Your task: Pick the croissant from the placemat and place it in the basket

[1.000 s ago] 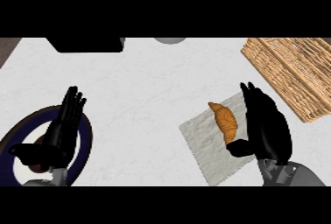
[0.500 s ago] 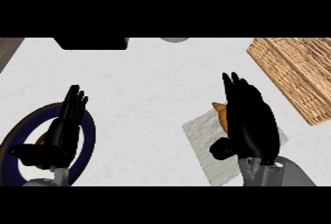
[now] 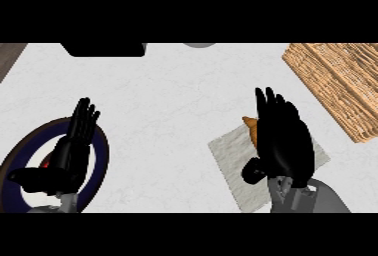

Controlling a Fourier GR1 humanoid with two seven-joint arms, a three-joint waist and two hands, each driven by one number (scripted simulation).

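Right hand [image 3: 284, 140], fingers straight and holding nothing, hangs over the croissant [image 3: 251, 125] on the placemat [image 3: 229, 160], hiding most of it; basket [image 3: 332, 80] lies apart; left hand [image 3: 70, 150] rests open over a plate [image 3: 102, 155]

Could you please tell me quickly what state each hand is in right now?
Left hand: open, above the plate.
Right hand: open, stretched out over the croissant, not gripping it.

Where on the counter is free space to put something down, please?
The counter is bare between the blue-rimmed plate and the placemat, up to the black object. Crowded at right: right hand covers most of the croissant, basket beside.
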